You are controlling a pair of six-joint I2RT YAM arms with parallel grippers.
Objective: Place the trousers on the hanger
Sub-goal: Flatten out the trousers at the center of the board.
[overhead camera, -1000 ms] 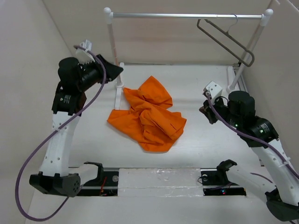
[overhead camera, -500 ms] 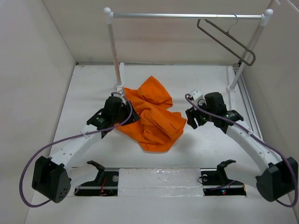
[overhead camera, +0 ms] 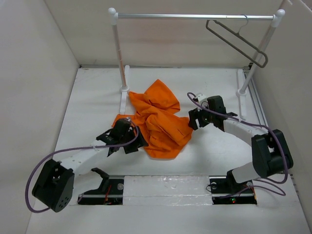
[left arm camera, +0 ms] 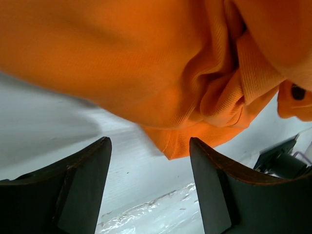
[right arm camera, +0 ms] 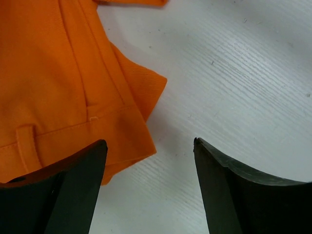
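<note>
The orange trousers [overhead camera: 158, 119] lie crumpled on the white table, mid-view from above. The grey-brown hanger [overhead camera: 237, 43] hangs by its hook from the silver rail at the back right. My left gripper [overhead camera: 139, 143] sits low at the trousers' near-left edge, open, with a corner of orange cloth [left arm camera: 168, 146] just beyond its fingers and nothing between them. My right gripper [overhead camera: 191, 120] is low at the trousers' right edge, open. Its left finger [right arm camera: 73, 185] overlaps the waistband hem [right arm camera: 117, 141]; bare table shows between the fingers.
A silver rail [overhead camera: 195, 16] on white posts [overhead camera: 116, 48] spans the back. White walls close in left, back and right. A dark mounting strip with a taped white patch [overhead camera: 165, 187] runs along the near edge.
Both arms came down from raised poses to the table and closed in on the trousers from either side. The right gripper went from shut to open. The trousers have not moved.
</note>
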